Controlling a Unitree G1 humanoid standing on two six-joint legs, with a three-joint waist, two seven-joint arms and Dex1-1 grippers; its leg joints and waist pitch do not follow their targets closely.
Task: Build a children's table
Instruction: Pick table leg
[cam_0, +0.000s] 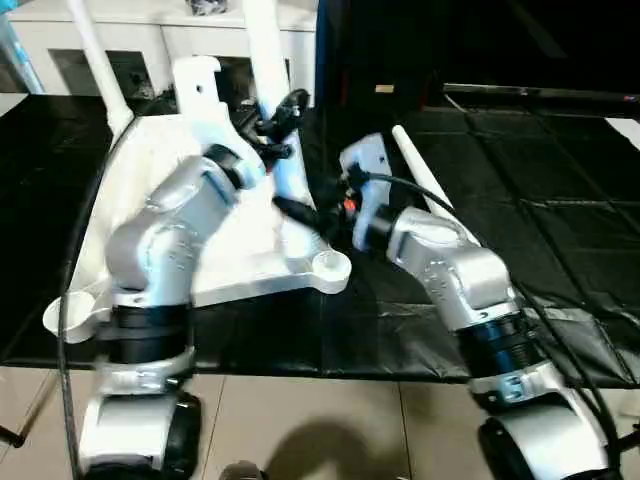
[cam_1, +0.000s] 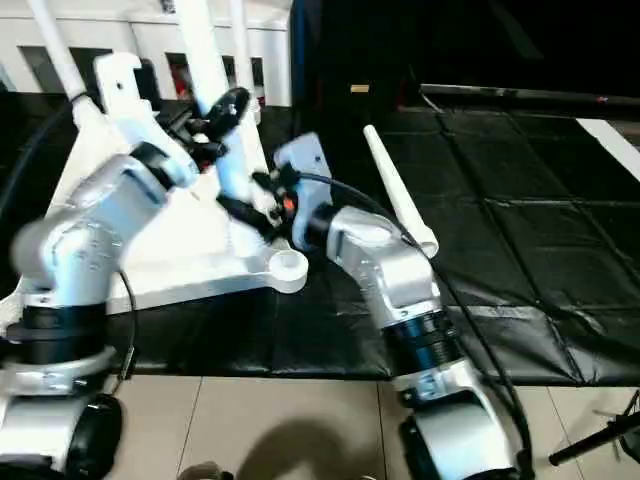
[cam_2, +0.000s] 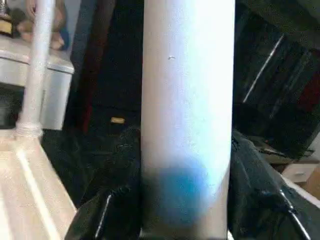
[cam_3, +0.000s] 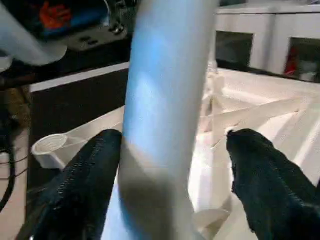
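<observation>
A white plastic table top (cam_0: 250, 250) lies upside down on a black mat (cam_0: 520, 250), ribbed underside up and rounded corner sockets showing, with a white glass-door cabinet (cam_0: 170, 40) behind it. One tapered leg (cam_0: 268, 60) stands upright at the near right corner of the top, and both of the robot's arms reach in on it. The left gripper (cam_0: 275, 125) is clamped on this leg, its black fingers (cam_2: 107, 215) pressed against both sides of the tube. The right gripper (cam_0: 300, 205) sits lower on the same leg, its fingers (cam_3: 265, 185) spread wider than the tube, one with a clear gap beside it. Another leg (cam_0: 95, 55) stands at a far corner, and a loose leg (cam_1: 398, 195) lies on the mat just beside the right arm.
</observation>
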